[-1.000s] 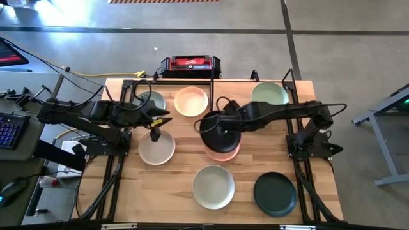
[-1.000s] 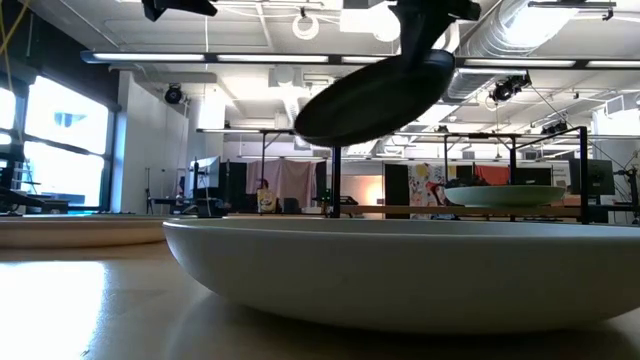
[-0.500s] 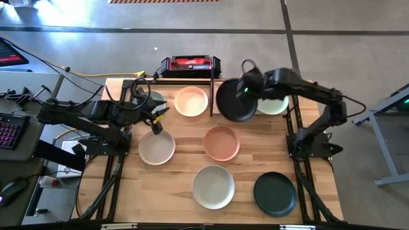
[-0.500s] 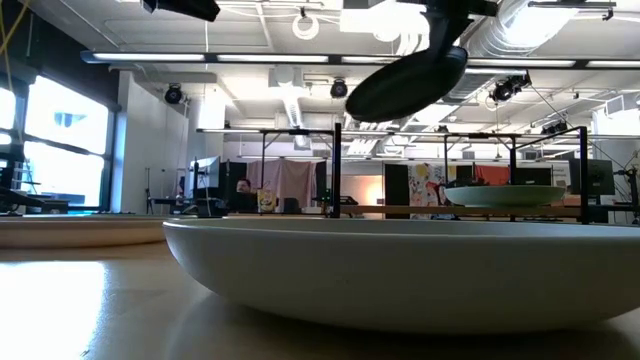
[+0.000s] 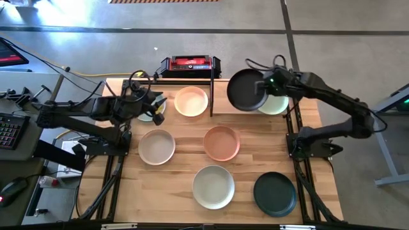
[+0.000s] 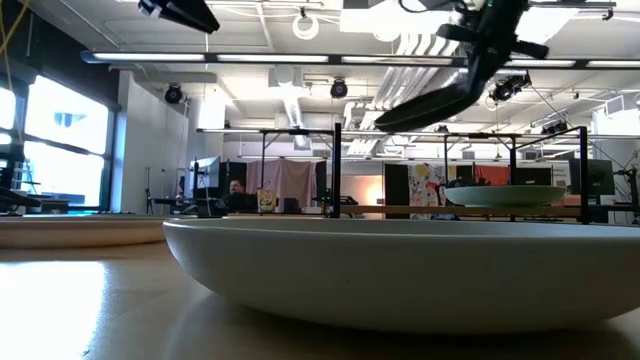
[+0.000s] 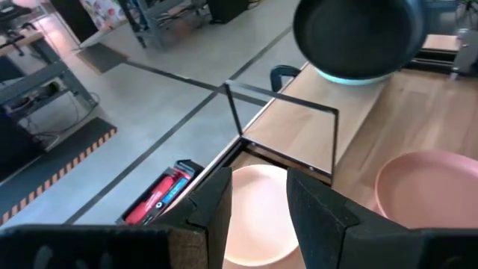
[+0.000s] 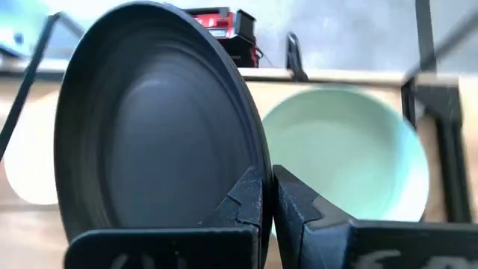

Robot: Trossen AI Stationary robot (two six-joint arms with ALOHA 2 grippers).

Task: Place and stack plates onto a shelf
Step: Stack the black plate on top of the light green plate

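Right hand [image 5: 263, 91]: clenched on the rim of a black plate [image 5: 246, 91], holding it in the air over the shelf [image 5: 223, 107]; in the right wrist view the two fingers [image 8: 250, 198] pinch the plate's edge.
Black plate: tilted, clear of the shelf board, partly over the pale green plate [image 5: 279, 104] that lies on the shelf's right half; the low view shows it slanted above that plate.
Left hand [image 5: 153, 106]: fingers parted with nothing between them, hovering over the back left of the desk, above a greyish plate [image 5: 147, 115] of which only a sliver shows.
Shelf: light wooden board in a thin black rod frame along the far edge of the desk [image 5: 185, 153], with an upright frame at its left end.
Cream plate [image 5: 191, 101]: on the desk, just left of the shelf's upright frame.
Pink plate [image 5: 222, 142]: on the desk, near the middle.
Beige plate [image 5: 156, 146]: on the desk, left of the pink plate and apart from it.
Off-white plate [image 5: 213, 186]: on the desk, near the front edge, filling the foreground of the low view.
Second black plate [image 5: 274, 193]: on the desk at the front right, beside the off-white plate without touching it.
Red-and-black box [image 5: 190, 64]: behind the shelf, beyond the desk.
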